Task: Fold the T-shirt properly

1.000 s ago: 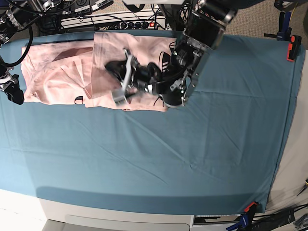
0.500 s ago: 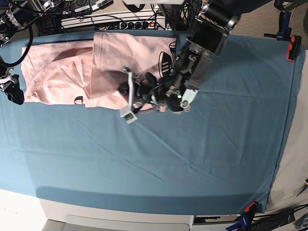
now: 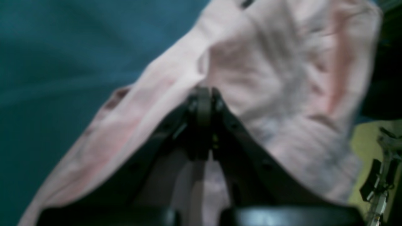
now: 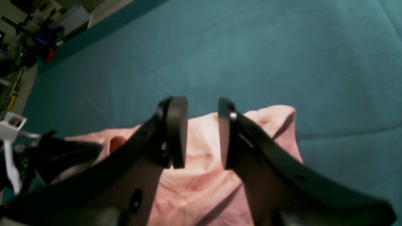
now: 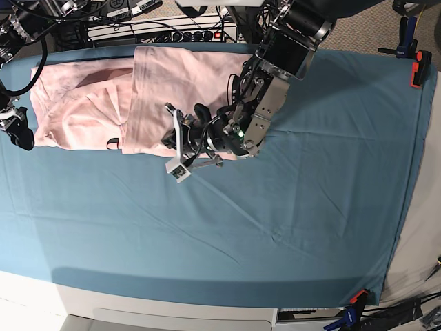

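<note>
While the pale pink T-shirt (image 5: 96, 103) lies bunched along the far edge of the worktop, on the teal table cloth (image 5: 289, 221), the left hand (image 3: 203, 103) is pinched tight on a fold of its fabric; the left wrist view, though blurred, shows the two black fingers (image 3: 216, 100) meeting with pink cloth draped over and around them. From the base view, that left arm (image 5: 279, 69) reaches down from the far side over the garment's nearer hem, its hand end lost among black links and a small white bracket (image 5: 178, 165) just past the hem.

The shirt is doubled over itself: one panel lies flat toward the far middle, the rest is rumpled toward the base view's left, and a bit of black print (image 5: 111, 143) peeks out at the near hem.

The right hand (image 4: 202, 131) stands partly open and holds nothing, its fingers (image 4: 177, 131) apart with a clear gap, hovering over a pink corner of the shirt. At the base view's left edge, the right arm (image 5: 15, 127) sits just beside that end of the garment.
</note>
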Controlling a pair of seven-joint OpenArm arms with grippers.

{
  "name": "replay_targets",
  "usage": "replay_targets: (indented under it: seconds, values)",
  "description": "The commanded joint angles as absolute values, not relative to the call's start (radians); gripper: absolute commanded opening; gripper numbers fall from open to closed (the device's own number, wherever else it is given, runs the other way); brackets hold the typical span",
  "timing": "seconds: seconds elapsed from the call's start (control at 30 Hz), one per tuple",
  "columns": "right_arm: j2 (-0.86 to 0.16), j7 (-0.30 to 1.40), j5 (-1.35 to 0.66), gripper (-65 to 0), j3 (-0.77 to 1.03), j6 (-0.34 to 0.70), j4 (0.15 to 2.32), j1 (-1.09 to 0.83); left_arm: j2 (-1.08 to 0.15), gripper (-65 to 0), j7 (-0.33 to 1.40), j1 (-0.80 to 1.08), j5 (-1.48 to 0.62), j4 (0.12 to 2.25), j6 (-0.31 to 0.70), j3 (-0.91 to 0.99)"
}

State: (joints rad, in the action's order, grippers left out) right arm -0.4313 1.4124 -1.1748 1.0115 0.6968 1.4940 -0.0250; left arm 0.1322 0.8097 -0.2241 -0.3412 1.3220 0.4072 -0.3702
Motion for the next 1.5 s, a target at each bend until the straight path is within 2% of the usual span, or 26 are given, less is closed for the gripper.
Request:
replay_targets:
  seconds: [0.0, 0.17, 0.27, 0.37, 0.4, 0.5, 0.6, 0.63, 0.67, 0.77, 0.83, 0.97, 1.2, 1.3, 1.47]
  values:
    - [-0.457, 1.384, -1.196, -47.0, 1.013, 0.698, 1.510, -0.017, 0.157, -65.0, 0.785, -0.244, -0.345, 1.333, 0.387, -0.371]
    - [-0.457, 1.384, -1.195, -47.0, 1.013, 0.698, 1.510, -0.017, 0.157, -65.0, 0.789, -0.258, -0.309, 1.332, 0.302, -0.370]
    - [-0.461, 1.376, -1.144, -47.0, 1.014, 0.698, 1.510, -0.017, 0.157, -65.0, 0.899, -0.318, -0.307, 1.338, 0.302, -0.366]
    - [-0.466, 1.329, -1.000, -46.5, 1.014, 0.698, 1.510, -0.017, 0.121, -65.0, 1.012, -0.390, -0.331, 1.363, 0.303, -0.348]
    - [-0.471, 1.308, -0.956, -45.2, 1.014, 0.698, 1.508, -0.020, 0.102, -65.0, 1.037, -0.411, -0.341, 1.370, 0.308, -0.340]
    - [-0.516, 1.257, -0.891, -32.3, 1.013, 0.698, 1.438, -0.020, 0.046, -65.0, 1.092, -0.453, -0.375, 1.376, 0.358, -0.335]
    - [-0.599, 1.215, -0.873, -26.7, 1.013, 0.680, 1.275, -0.019, 0.002, -65.0, 1.145, -0.463, -0.428, 1.376, 0.434, -0.335]
    - [-0.632, 1.203, -0.873, -24.5, 1.011, 0.660, 1.209, -0.019, -0.007, -61.6, 1.159, -0.463, -0.445, 1.376, 0.447, -0.335]
    - [-0.665, 1.200, -0.874, -22.4, 1.005, 0.650, 1.140, -0.018, -0.018, -55.4, 1.168, -0.463, -0.455, 1.376, 0.447, -0.335]
    - [-0.752, 1.225, -0.922, -22.1, 0.967, 0.650, 0.942, -0.003, -0.025, -37.8, 1.169, -0.463, -0.459, 1.376, 0.445, -0.335]
    - [-0.793, 1.269, -1.007, -22.1, 0.917, 0.662, 0.833, 0.009, -0.022, -32.2, 1.157, -0.463, -0.472, 1.376, 0.445, -0.335]
    - [-0.813, 1.306, -1.100, -22.1, 0.765, 0.682, 0.704, 0.052, -0.001, -31.9, 1.153, -0.463, -0.493, 1.376, 0.446, -0.335]
    - [-0.779, 1.311, -1.110, -22.2, 0.500, 0.681, 0.660, 0.138, 0.020, -31.9, 1.153, -0.463, -0.502, 1.376, 0.447, -0.336]
    - [-0.761, 1.349, -1.124, -22.2, 0.464, 0.680, 0.660, 0.156, 0.017, -31.9, 1.153, -0.463, -0.502, 1.376, 0.447, -0.335]
    - [-0.740, 1.396, -1.277, -22.2, 0.461, 0.683, 0.660, 0.155, 0.017, -31.9, 1.153, -0.463, -0.502, 1.376, 0.447, -0.335]
